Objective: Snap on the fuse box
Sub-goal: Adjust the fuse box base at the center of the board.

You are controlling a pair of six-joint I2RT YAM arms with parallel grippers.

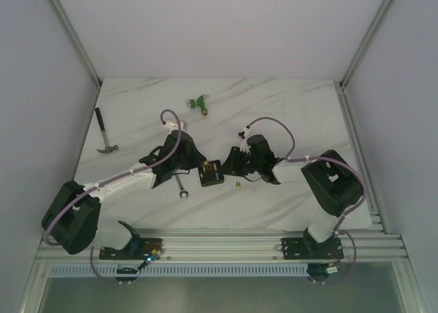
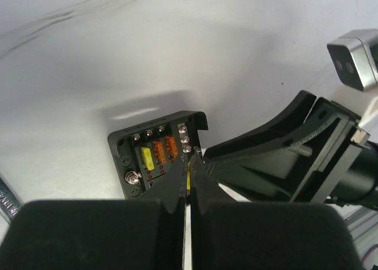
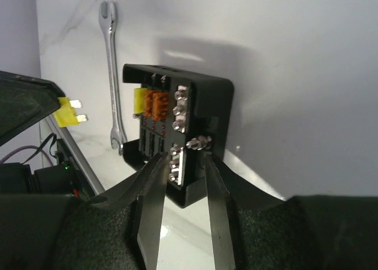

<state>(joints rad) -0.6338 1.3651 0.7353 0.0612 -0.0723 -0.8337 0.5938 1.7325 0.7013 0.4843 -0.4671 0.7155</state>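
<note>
My table [image 1: 294, 111] was a white slab veined with faint grey, like marble. Plain pale walls [image 1: 219, 25] boxed me in at the back and on both sides. Aluminium posts [image 1: 72, 35] rose from the back corners, and a ribbed metal rail [image 1: 226, 244] ran along the near edge. The light was soft and even.

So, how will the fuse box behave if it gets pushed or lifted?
Fuse box looks rigid moulded plastic, likely stiff and light. Flat-based on the smooth table, it should slide, not roll. Neither gripper holds it, so it may pivot.
</note>
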